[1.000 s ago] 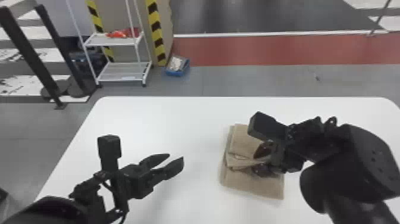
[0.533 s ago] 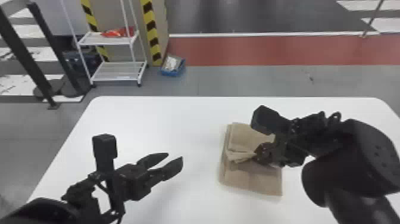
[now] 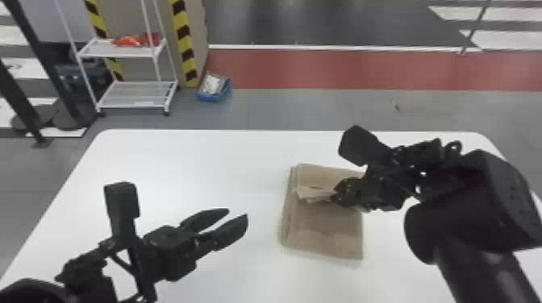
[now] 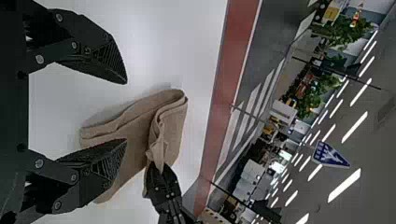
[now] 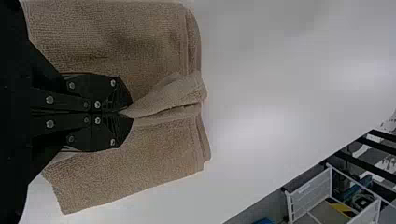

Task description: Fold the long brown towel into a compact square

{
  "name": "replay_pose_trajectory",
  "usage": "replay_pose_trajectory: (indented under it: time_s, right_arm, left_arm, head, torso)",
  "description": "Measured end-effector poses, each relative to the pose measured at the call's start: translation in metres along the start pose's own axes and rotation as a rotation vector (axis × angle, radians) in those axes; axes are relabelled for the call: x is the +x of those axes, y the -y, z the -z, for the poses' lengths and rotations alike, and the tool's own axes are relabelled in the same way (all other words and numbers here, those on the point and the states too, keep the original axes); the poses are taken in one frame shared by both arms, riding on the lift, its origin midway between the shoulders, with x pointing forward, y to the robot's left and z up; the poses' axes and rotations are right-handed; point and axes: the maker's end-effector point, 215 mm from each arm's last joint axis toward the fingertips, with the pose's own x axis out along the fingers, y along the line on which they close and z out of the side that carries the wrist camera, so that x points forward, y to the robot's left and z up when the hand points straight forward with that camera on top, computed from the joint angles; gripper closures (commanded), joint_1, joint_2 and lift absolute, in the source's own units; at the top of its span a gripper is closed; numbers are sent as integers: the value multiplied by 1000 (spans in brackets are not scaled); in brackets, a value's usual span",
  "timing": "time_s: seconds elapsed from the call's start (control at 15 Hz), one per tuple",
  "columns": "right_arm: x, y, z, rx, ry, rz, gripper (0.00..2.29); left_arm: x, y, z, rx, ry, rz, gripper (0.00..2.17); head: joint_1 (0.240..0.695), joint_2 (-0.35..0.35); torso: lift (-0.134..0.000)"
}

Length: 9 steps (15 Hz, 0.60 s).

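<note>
Grey floor crossed by a red band stretches behind a white worktop (image 3: 181,165) with rounded far corners. On it, a little right of centre in the head view, lies the brown towel (image 3: 330,237), folded into a layered, roughly rectangular bundle. Its upper layers are uneven, with a raised, creased fold.

The robot's right pincer (image 3: 336,196) comes in over the towel from the right side. Its two black fingers are together, clamped on that raised fold; in the right wrist view, the pinched cloth runs out from the fingertips, with towel spread to both sides of them. The left pincer (image 3: 238,213) is apart from the towel, over the worktop to its left in the head view. Its fingers stand apart with nothing between them, their tips directed towards the towel's side.

Past the worktop's far edge, towards the left, a blue container (image 3: 213,97) sits on the floor, holding pale contents (image 3: 212,84) too small to identify. Beside it stands a white wire rack (image 3: 133,93) with two visible shelves; red and orange items (image 3: 133,40) rest on the upper one. Panels with yellow-and-black striped edging (image 3: 184,38) rise behind the rack.
</note>
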Motion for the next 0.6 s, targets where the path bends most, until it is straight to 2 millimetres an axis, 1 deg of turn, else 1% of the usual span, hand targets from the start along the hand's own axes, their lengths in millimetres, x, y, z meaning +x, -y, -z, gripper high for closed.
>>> replay_pose_trajectory:
  time_s: [0.07, 0.2, 0.33, 0.47, 0.6]
  right_arm:
    - [-5, 5, -2, 5, 13, 9, 1170]
    - [-10, 10, -4, 15, 34, 16, 1170]
    - [-16, 14, -8, 25, 61, 23, 1170]
    - [-22, 18, -14, 27, 90, 33, 1173]
    - [-24, 19, -21, 23, 111, 38, 1180]
  left_arm:
    - [7, 7, 5, -1, -10, 19, 724]
    - [24, 17, 18, 2, -42, 54, 731]
    - [44, 18, 31, 8, -75, 66, 731]
    - [57, 18, 38, 6, -92, 75, 731]
    - [66, 19, 42, 2, -97, 82, 731]
  head:
    - [695, -51]
    - [695, -75]
    - [695, -98]
    - [695, -109]
    - [695, -112]
  torso:
    - [-124]
    - [-124]
    - [-124]
    - [-124]
    - [-124]
